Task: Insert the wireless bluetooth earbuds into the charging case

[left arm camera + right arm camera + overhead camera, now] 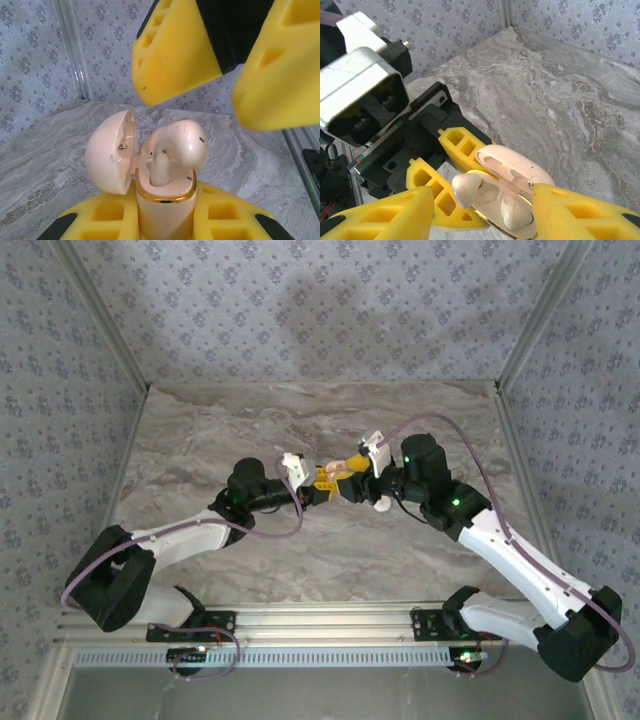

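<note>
Marble surface (200, 440) runs wide to its walled edges, and above its middle the left pincer (316, 487) stands clenched on the open charging case (165, 212), earbuds (182, 142) sitting inside, the right pincer (482, 200) released around them.

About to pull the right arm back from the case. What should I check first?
1. The case clamped by the left gripper: ok.
2. The lid open: ok.
3. The right gripper open and clear of the earbud: ok.
4. The earbud fully seated: not ok, its head stands above the rim.
</note>
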